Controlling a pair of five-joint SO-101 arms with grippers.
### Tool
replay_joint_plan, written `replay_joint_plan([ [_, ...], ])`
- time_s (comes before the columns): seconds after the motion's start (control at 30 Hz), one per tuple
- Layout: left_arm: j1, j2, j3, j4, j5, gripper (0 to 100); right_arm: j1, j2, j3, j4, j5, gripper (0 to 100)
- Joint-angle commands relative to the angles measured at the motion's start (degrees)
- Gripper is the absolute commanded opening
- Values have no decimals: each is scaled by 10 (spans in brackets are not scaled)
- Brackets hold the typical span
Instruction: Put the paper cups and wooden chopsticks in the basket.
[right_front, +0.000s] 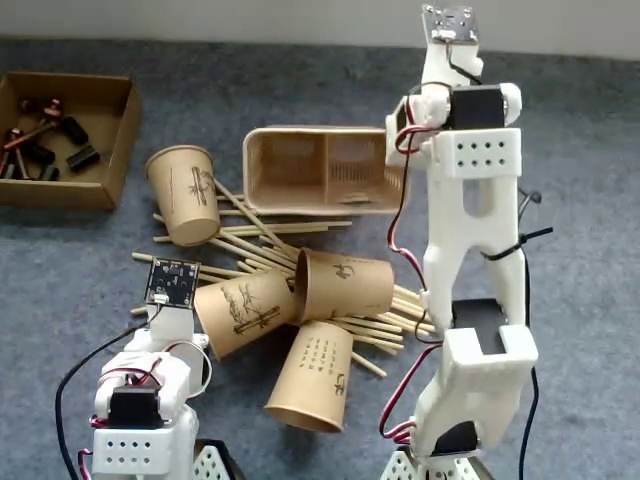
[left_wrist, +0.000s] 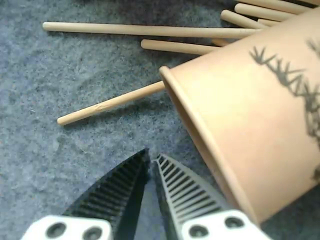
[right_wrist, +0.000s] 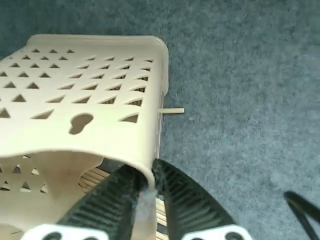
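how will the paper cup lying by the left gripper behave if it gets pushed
The paper cup lies on its side, so a nudge would probably roll it in a curve, given its taper. Its thin wall suggests it is light and may crush under a hard squeeze.
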Motion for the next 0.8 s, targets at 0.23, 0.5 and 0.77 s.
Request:
replay_joint_plan([
  [0.23,9,-3,12,2,-1,7,-3,44,-68,-39,-6,113],
  [0.5,9,-3,12,2,-1,7,-8,64,-67,-123,-6,113],
  [0.77,9,-3,12,2,-1,7,-22,65,-65,-192,-6,113],
])
